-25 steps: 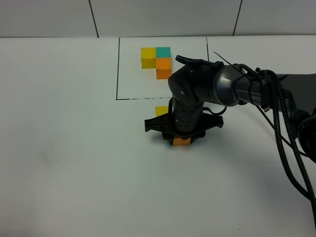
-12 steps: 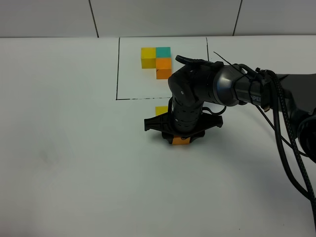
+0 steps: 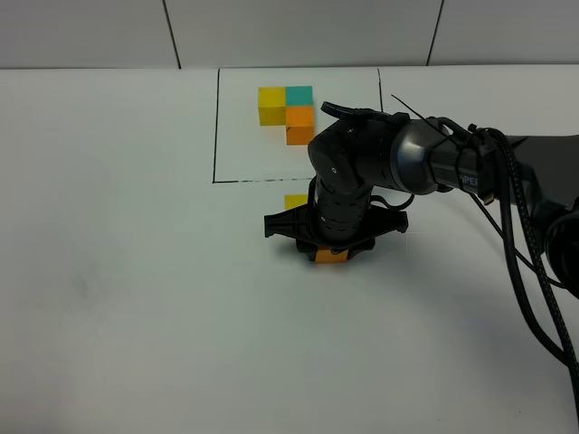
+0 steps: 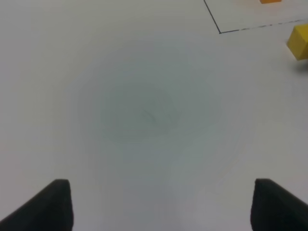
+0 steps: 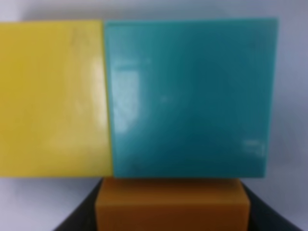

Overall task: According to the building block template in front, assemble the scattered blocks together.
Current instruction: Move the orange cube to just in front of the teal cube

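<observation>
Three loose cubes to join, and nearly done by the look of it. In the right wrist view, yellow cube [image 5: 53, 96] and teal cube [image 5: 187, 96] side by side, faces touching, with no gap to see. Just below the teal one, the orange cube [image 5: 171, 204], pressed against it or very close; too blurred at the seam to say which. Same L as the template [image 3: 288, 108] at the far side of the surface [image 3: 136, 298]: yellow beside teal, orange under teal, all inside a thin black border line [image 3: 216, 127].

Seen from the high camera, only a corner of the yellow cube and an edge of the orange cube showing under the right end effector [image 3: 331, 251], just outside the border line and near it. No sight of the teal cube there, hidden by the arm.

Right end effector closed narrow on the orange cube, with dark fingers [image 5: 72, 222] on both sides of it. Left end effector [image 4: 161, 207] spread wide and holding nothing, over bare surface well apart from the cubes.

Probably left to do: let go of the orange cube, lift away without dragging it, and check the seam.

As for the cubes: equal in size, hard smooth plastic by appearance, flat faces, sharp straight edges, and a soft shine on the teal and yellow tops. Matte white surface, rather slippery to judge, so easy sliding under a small push.
</observation>
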`<state>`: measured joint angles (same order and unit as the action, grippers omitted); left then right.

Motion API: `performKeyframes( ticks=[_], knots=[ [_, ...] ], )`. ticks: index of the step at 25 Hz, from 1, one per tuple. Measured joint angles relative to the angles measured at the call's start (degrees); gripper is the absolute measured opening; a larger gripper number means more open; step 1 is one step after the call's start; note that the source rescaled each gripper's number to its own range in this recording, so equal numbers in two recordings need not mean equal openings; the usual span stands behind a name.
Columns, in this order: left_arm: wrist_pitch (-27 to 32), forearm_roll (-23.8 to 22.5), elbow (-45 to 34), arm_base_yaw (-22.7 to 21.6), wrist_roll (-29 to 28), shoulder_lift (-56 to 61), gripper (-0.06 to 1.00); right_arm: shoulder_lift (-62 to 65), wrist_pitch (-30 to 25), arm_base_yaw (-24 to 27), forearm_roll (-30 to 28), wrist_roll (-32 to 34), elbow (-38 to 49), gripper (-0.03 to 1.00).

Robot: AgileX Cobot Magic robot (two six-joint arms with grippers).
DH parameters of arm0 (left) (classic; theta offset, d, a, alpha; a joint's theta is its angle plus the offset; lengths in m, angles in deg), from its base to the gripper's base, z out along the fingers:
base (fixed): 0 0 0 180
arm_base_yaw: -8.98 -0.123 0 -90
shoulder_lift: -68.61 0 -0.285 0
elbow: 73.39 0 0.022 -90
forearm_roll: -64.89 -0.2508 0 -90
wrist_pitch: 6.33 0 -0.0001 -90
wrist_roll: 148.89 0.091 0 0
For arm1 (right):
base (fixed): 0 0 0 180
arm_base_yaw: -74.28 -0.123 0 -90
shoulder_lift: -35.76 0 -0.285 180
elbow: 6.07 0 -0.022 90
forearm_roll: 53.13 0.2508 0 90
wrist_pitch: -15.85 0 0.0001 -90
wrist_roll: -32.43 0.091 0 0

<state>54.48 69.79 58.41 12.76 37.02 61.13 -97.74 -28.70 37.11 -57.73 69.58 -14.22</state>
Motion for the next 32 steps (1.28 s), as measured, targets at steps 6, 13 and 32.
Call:
performKeyframes(
  ticks=[6,13,32],
  knots=[
    [0.0,0.0,0.0,0.0,-0.1,0.0,0.75,0.0,0.0,0.0,-0.1,0.1,0.0,0.01],
    [0.0,0.0,0.0,0.0,-0.1,0.0,0.75,-0.1,-0.1,0.0,-1.2,0.1,0.0,0.01],
    [0.0,0.0,0.0,0.0,-0.1,0.0,0.75,-0.8,-0.7,0.0,-0.5,0.0,-0.6,0.01]
  ],
)
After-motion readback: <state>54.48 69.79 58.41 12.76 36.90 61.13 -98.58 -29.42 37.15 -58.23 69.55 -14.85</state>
